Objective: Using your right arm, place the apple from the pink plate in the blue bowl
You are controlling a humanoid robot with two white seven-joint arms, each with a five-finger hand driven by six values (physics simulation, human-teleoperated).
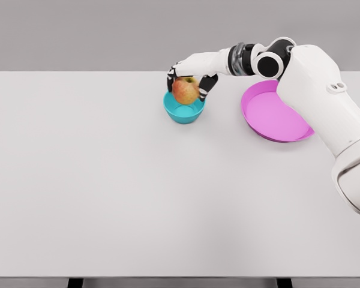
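A red-yellow apple (185, 90) hangs just above the blue bowl (183, 113), which sits at the middle back of the white table. My right hand (189, 80) reaches in from the right and is shut on the apple from above, dark fingers down both its sides. To the right lies the pink plate (275, 115), with nothing on it, partly hidden behind my right arm. My left arm does not show.
The white table (108, 192) stretches wide to the left and front. My right upper arm (324, 90) crosses above the pink plate's right side.
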